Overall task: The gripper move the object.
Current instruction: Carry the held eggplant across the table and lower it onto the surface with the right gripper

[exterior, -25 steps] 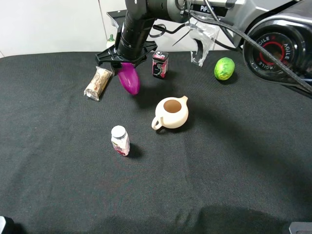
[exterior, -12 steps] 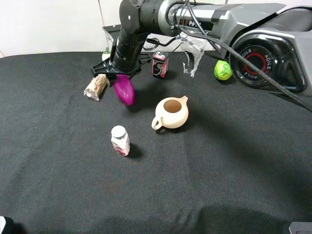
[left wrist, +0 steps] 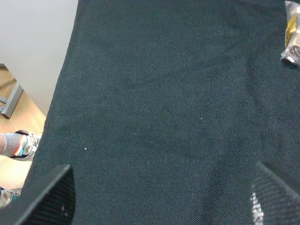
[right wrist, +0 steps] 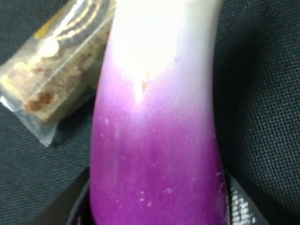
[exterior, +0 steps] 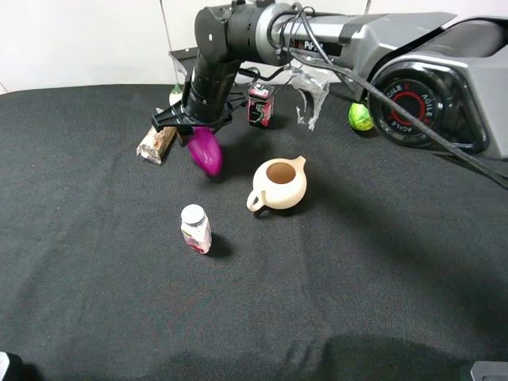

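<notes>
Glossy magenta eggplant (right wrist: 154, 154), white neck

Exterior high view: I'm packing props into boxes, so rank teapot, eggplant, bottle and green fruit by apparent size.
Largest: teapot.
Next: eggplant and bottle look alike; the eggplant's top is hidden in the tool.
Smallest: green fruit, though farther away.

Claw (exterior: 196, 129) was clamped on the eggplant (exterior: 205, 151), which hung tip-down below it over the black desk (exterior: 95, 302). Snack packet (exterior: 156, 141) lay just beside the claw, to its left. Teapot (exterior: 279, 184) stood near, right of claw. Small bottle (exterior: 195, 228) stood farther off, toward the camera. Green fruit (exterior: 361, 117) sat well apart.
</notes>
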You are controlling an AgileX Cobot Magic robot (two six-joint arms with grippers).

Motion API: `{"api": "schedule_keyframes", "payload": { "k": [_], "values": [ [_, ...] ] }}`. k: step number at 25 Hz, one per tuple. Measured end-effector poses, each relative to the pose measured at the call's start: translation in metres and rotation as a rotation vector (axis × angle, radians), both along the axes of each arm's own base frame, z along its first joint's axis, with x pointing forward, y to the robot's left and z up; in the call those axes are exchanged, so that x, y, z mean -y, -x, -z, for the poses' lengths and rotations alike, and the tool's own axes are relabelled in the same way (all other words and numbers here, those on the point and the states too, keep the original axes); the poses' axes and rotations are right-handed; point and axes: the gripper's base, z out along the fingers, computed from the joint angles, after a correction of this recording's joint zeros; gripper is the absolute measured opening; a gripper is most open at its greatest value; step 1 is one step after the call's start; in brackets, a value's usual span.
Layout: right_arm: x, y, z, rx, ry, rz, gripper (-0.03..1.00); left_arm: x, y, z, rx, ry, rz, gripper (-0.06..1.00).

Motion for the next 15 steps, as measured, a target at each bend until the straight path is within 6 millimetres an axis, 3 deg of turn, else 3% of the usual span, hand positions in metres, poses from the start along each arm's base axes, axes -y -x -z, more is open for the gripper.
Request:
{"api": "schedule_keyframes", "payload": {
  "k": [5, 15],
  "values": [
    [0.0, 0.0, 0.011, -0.015, 0.016, 0.0, 0.39, 0.0, 0.0, 0.0, 0.0, 0.0, 0.0, 0.79],
    [0.0, 0.0, 0.016, -0.019, 0.022, -0.001, 0.39, 0.0, 0.0, 0.0, 0.0, 0.0, 0.0, 0.79]
  ]
}}
